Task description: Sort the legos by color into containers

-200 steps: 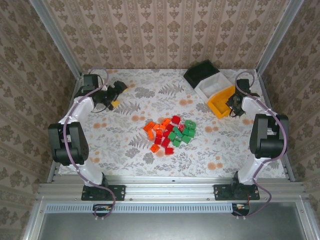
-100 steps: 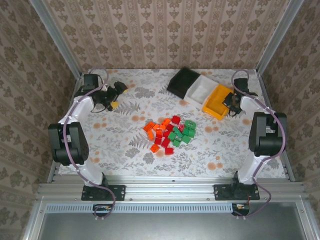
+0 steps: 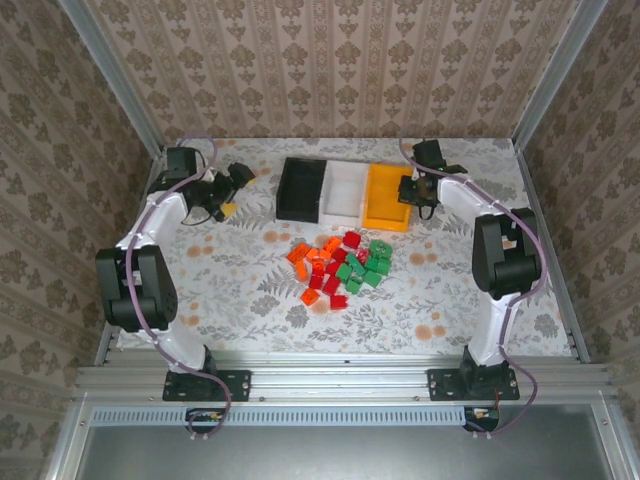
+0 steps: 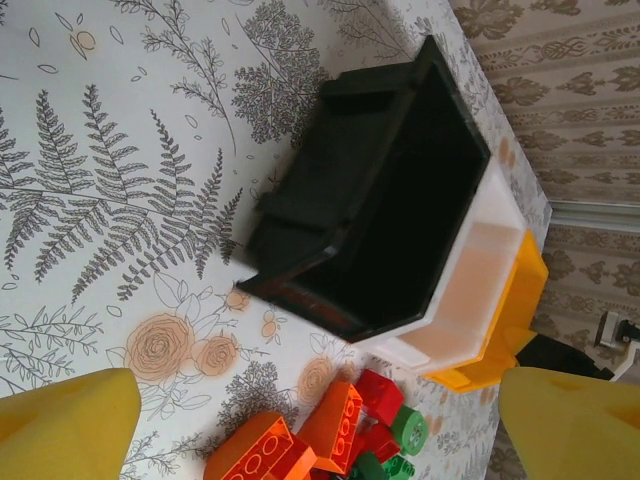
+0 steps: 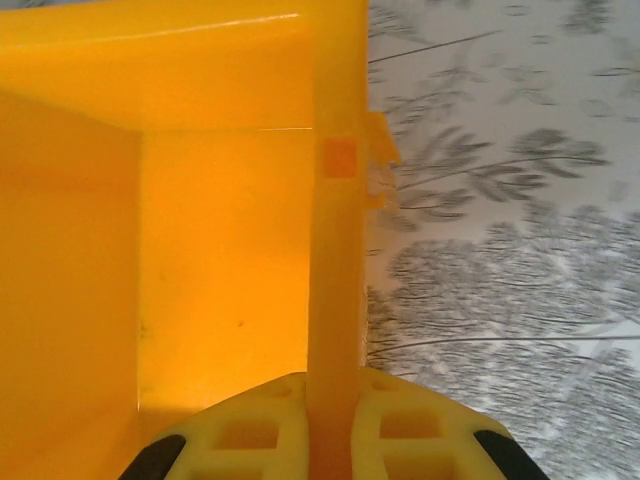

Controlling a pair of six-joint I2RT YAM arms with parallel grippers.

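On your fern-and-flower printed tabletop (image 3: pixel 250 290), a touching row stood toward the far edge: the black bin (image 3: pixel 300 190), the white bin (image 3: pixel 345 188), then the yellow-orange bin (image 3: pixel 386 195). Nearer you, the legos (image 3: pixel 340 268) lay heaped mid-table in red, orange and green.

Bright, even light all round, soft shadows, but the right wrist view's tabletop (image 5: pixel 500 250) looks pretty blurry.
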